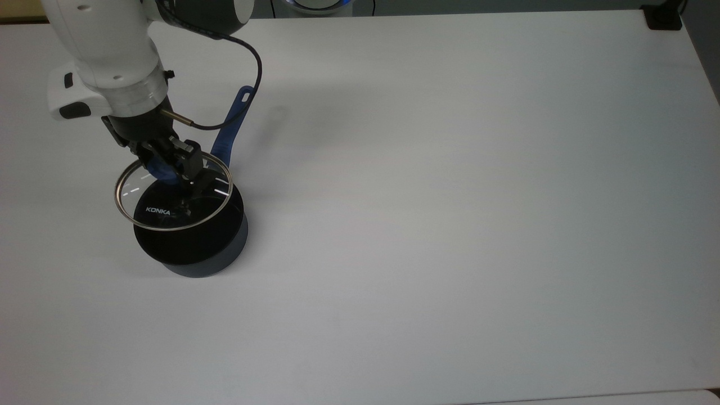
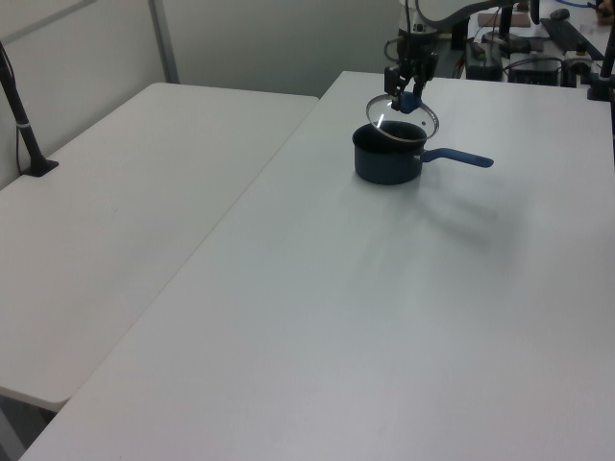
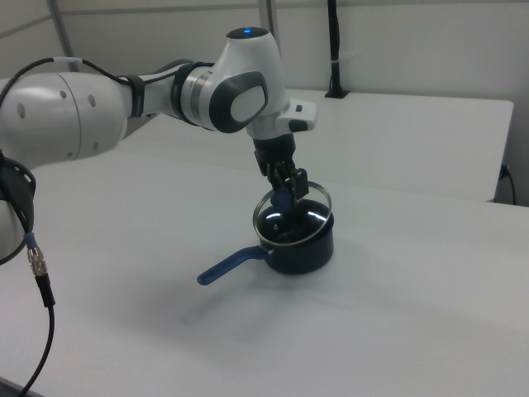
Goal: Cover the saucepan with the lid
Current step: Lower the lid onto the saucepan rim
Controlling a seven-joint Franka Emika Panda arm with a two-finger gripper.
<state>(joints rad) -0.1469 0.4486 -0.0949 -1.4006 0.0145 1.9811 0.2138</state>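
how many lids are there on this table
1: the lid, a clear glass disc with a blue knob, is held by the claw just above the saucepan. Nothing suggests another is hidden.

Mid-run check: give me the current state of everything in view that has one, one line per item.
lid: held by its blue knob, lifted and tilted, over the pan's mouth, not seated.
saucepan: upright on the table, uncovered, nothing visible inside.
end effector: shut on the lid's knob, above the pan.
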